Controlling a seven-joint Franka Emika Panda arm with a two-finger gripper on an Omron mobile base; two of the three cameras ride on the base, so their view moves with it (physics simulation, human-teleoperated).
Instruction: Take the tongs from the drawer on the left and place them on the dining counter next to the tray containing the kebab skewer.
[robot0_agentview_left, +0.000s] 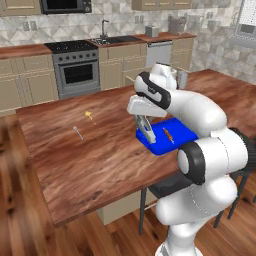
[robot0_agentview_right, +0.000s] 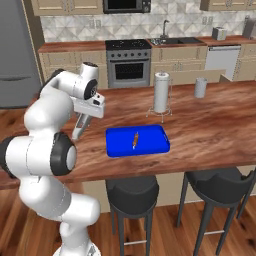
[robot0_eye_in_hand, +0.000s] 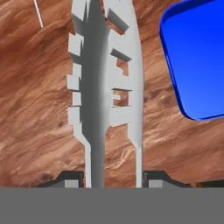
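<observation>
Tongs (robot0_eye_in_hand: 105, 87) fill my hand view, clamped between my fingertips (robot0_eye_in_hand: 72, 179) at the joined end, working ends pointing away from me over the counter (robot0_eye_in_hand: 39, 109). My gripper (robot0_agentview_left: 142, 121) is grasping them, jaws partly closed on the two arms, no slack visible.

Where they are: in the air, hanging from my jaws over the wood, tips slanting down. Whether the tips touch the counter I can't tell. Tray (robot0_eye_in_hand: 197, 57) sits just to the right of my jaws in the hand view, close but not overlapping the tongs. In the right base view the tongs (robot0_agentview_right: 80, 127) hang just beside the tray's (robot0_agentview_right: 117, 147) left edge.

Skewer (robot0_agentview_right: 135, 140) lies mid-tray, well clear of me.

Further out, beyond my jaws: small silver utensil (robot0_agentview_left: 78, 132) and small yellow item (robot0_agentview_left: 89, 116) on the far part of the counter, well apart from the drop spot. Paper towel roll (robot0_agentview_right: 161, 92) and a grey cup (robot0_agentview_right: 200, 87) stand past the tray.

Progress, my read: fetch and carry done. Left: lower, let go next to the tray, pull back.
</observation>
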